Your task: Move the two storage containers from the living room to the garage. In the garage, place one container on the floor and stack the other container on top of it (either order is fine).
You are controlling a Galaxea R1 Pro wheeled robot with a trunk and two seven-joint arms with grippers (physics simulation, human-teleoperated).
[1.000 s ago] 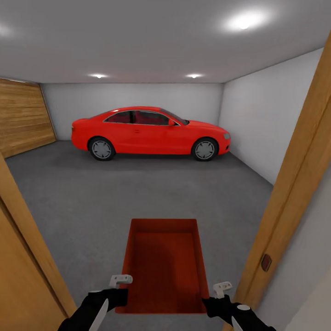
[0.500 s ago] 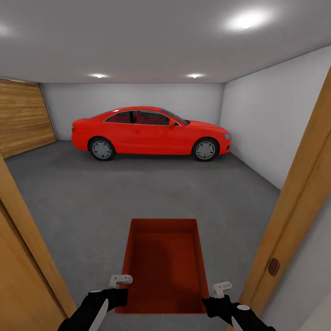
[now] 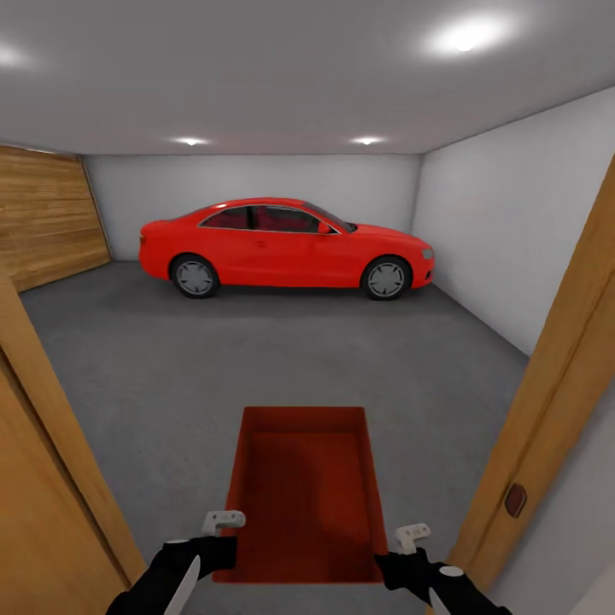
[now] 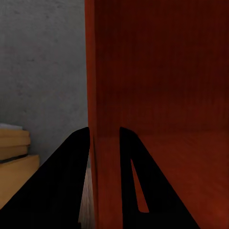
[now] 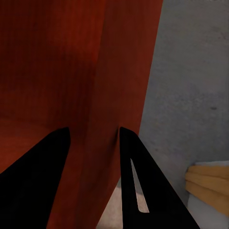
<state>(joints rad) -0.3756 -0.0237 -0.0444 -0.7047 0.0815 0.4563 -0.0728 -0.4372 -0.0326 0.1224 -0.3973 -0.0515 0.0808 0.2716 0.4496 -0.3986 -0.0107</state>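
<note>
The left gripper (image 3: 224, 531) pinches the left wall of the storage container (image 3: 304, 495): in the left wrist view its two dark fingers (image 4: 64, 186) straddle the thin orange-red wall (image 4: 102, 143), one outside, one inside, pressed against it. Beyond that gripper on its outer side lies the dark grey floor (image 3: 171, 376), and just beside it a light wood door frame (image 3: 51, 444).

The container hangs between the two grippers, open top up, its empty interior stretching forward from them over the garage floor. Well ahead of both grippers a red car (image 3: 286, 248) stands before the white back wall (image 3: 256, 184), with the wood-plank door (image 3: 47, 213) far off to the left.

The right gripper (image 3: 401, 547) clamps the container's right wall in the same way; the right wrist view shows its fingers (image 5: 138, 181) closed on either side of the wall (image 5: 112, 119). Just outside it rises the right door jamb (image 3: 555, 401).
</note>
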